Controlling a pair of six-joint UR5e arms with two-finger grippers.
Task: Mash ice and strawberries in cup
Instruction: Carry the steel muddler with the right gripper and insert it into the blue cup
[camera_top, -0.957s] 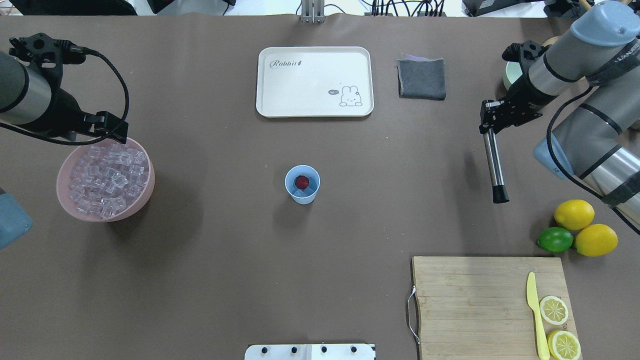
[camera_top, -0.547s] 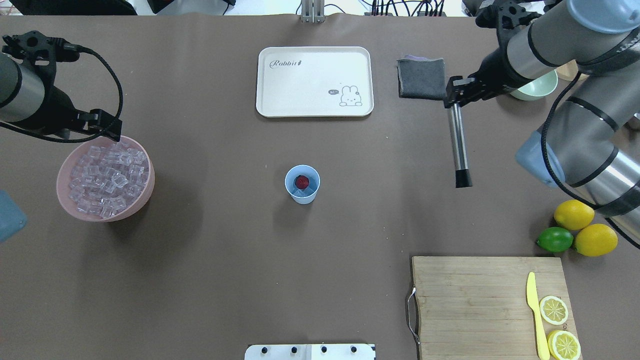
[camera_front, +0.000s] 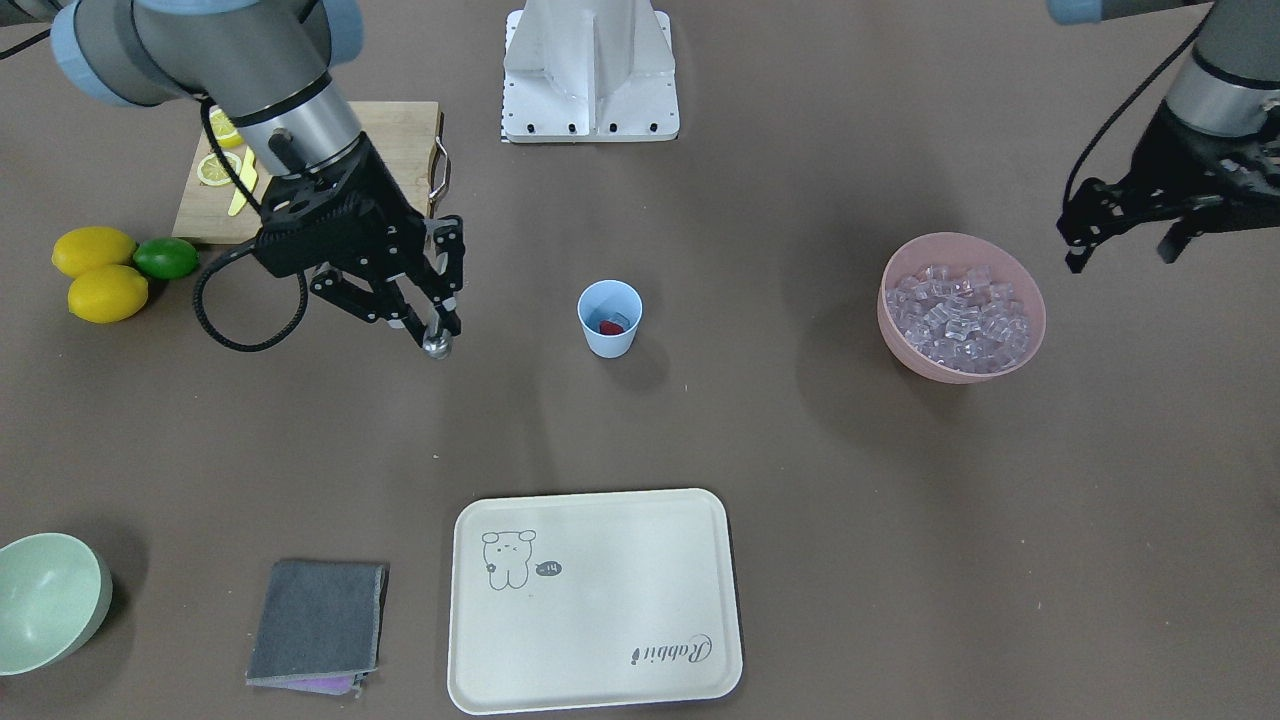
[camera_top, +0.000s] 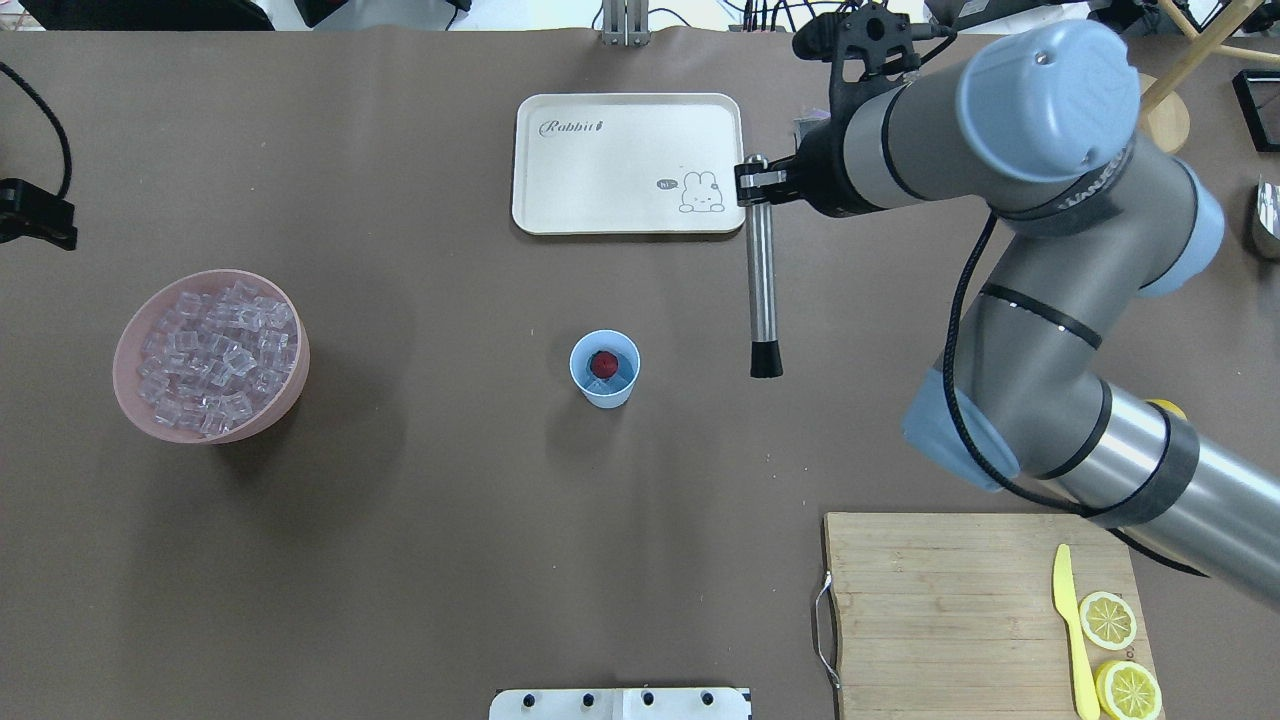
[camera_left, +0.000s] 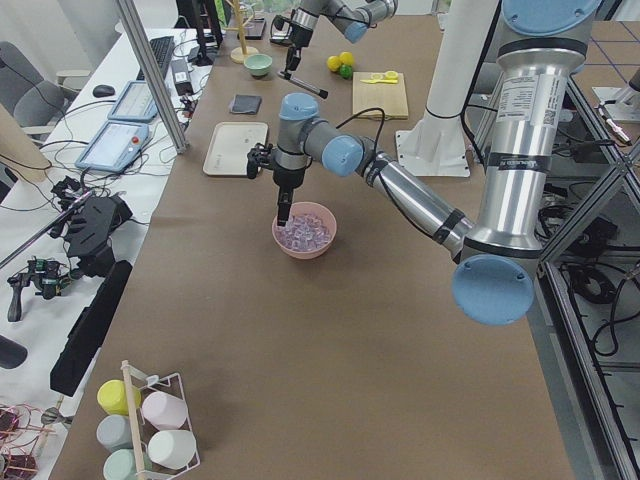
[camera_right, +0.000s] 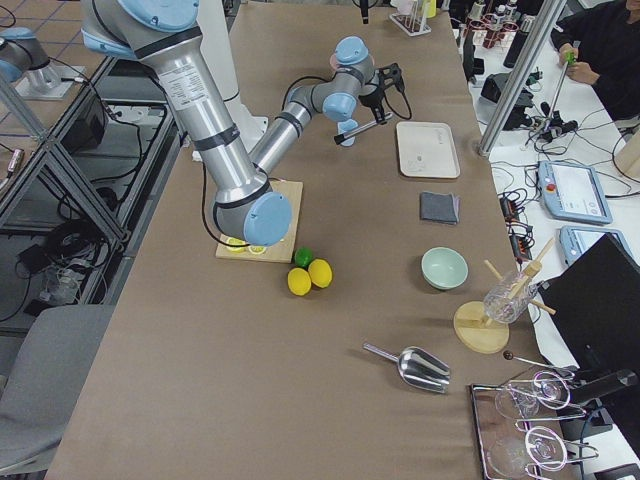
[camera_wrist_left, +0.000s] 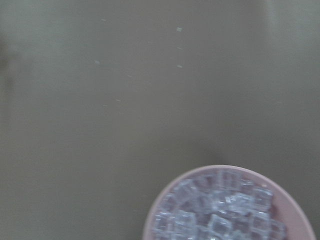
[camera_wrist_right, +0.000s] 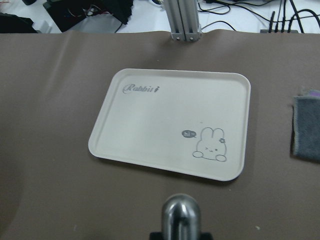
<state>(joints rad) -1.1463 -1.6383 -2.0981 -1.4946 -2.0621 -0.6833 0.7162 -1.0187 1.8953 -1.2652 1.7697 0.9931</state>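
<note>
The light blue cup stands mid-table. A red strawberry and clear ice lie inside it. More ice fills a pink bowl. My right gripper is shut on a steel muddler. Its black tip hangs right of the cup, above the table. The muddler's round top fills the bottom of the right wrist view. My left gripper hovers open and empty, outward of the pink bowl.
A cream rabbit tray lies beyond the cup. A cutting board with a yellow knife and lemon slices sits near right. Lemons and a lime, a grey cloth and a pale green bowl are on the right side.
My right arm has swung left with the muddler, from the table's right side to just right of the cup. The left arm has drawn back off the pink bowl toward the left edge.
</note>
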